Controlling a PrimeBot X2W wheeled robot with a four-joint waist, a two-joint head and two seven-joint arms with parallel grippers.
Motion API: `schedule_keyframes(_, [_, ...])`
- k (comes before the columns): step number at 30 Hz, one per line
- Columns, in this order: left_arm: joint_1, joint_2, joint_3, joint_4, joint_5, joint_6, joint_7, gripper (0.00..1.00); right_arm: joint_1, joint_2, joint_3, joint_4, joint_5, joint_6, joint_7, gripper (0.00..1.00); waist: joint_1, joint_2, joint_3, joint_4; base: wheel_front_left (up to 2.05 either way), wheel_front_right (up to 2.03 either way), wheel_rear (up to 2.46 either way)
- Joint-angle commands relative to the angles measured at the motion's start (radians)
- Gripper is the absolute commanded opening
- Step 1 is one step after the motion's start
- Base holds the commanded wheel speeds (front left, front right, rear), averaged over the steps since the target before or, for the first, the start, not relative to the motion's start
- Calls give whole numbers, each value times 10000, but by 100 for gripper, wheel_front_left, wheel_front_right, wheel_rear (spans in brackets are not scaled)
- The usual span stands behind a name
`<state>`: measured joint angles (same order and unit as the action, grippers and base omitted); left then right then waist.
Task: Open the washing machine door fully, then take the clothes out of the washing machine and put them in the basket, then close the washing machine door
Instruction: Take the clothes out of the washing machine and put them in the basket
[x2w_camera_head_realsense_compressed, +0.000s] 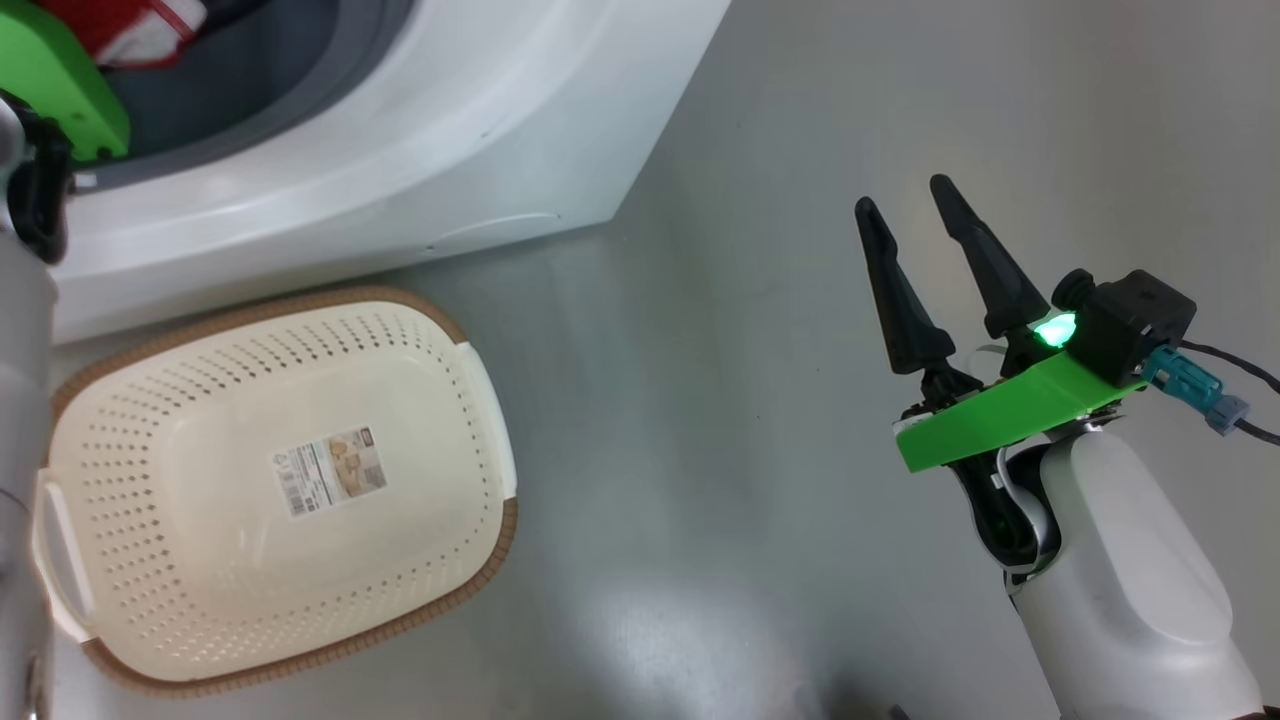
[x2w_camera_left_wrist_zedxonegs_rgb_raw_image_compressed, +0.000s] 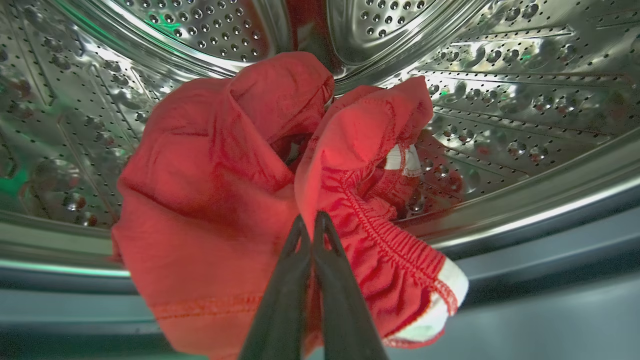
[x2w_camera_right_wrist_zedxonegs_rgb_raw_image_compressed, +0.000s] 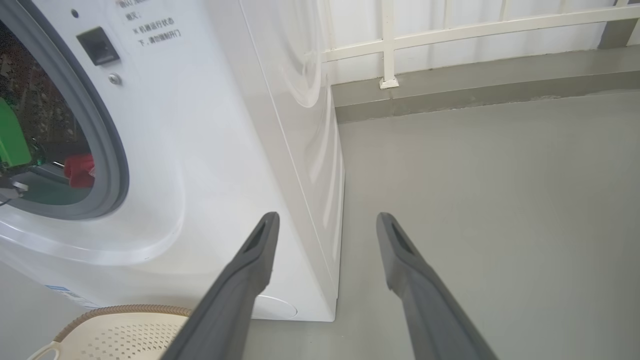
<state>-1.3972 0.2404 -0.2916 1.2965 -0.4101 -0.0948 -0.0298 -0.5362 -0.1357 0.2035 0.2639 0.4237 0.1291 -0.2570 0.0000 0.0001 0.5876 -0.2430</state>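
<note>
My left gripper (x2w_camera_left_wrist_zedxonegs_rgb_raw_image_compressed: 310, 221) is inside the steel drum (x2w_camera_left_wrist_zedxonegs_rgb_raw_image_compressed: 500, 75), shut on the bright red clothes (x2w_camera_left_wrist_zedxonegs_rgb_raw_image_compressed: 215, 190). They hang bunched from the fingers, with a white part at the lower right. From the head, a bit of the clothes (x2w_camera_head_realsense_compressed: 130, 30) shows in the mouth of the white washing machine (x2w_camera_head_realsense_compressed: 400, 150), behind my left wrist's green mount (x2w_camera_head_realsense_compressed: 50, 80). The cream basket (x2w_camera_head_realsense_compressed: 480, 420) stands empty on the floor before the machine. My right gripper (x2w_camera_head_realsense_compressed: 902, 195) hangs open over bare floor to the right. The washing machine door is out of view.
In the right wrist view, my right gripper (x2w_camera_right_wrist_zedxonegs_rgb_raw_image_compressed: 327, 217) points past the machine's front corner (x2w_camera_right_wrist_zedxonegs_rgb_raw_image_compressed: 330, 200), with the grey rubber ring (x2w_camera_right_wrist_zedxonegs_rgb_raw_image_compressed: 112, 150) at the left. A white railing (x2w_camera_right_wrist_zedxonegs_rgb_raw_image_compressed: 385, 45) and a low kerb bound the grey floor (x2w_camera_right_wrist_zedxonegs_rgb_raw_image_compressed: 500, 200) behind.
</note>
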Motion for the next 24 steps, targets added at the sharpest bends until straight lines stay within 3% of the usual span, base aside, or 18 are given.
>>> schedule_keyframes(1, [140, 334, 28, -176, -92, -144, -249, 0, 266, -18, 184, -149, -24, 16, -48, 100, 0, -1, -305, 125, 0, 0, 0])
schedule_keyframes(14, [1023, -42, -229, -353, -313, -320, -1488, 0, 581, -185, 238, 51, 72, 16, -48, 100, 0, -1, -1336, 483, 0, 0, 0])
schedule_keyframes(24, [2050, -352, -773, -1378, -534, -355, -2160, 0, 882, -332, 154, 168, 117, 16, -48, 100, 0, -1, -2096, 926, 0, 0, 0])
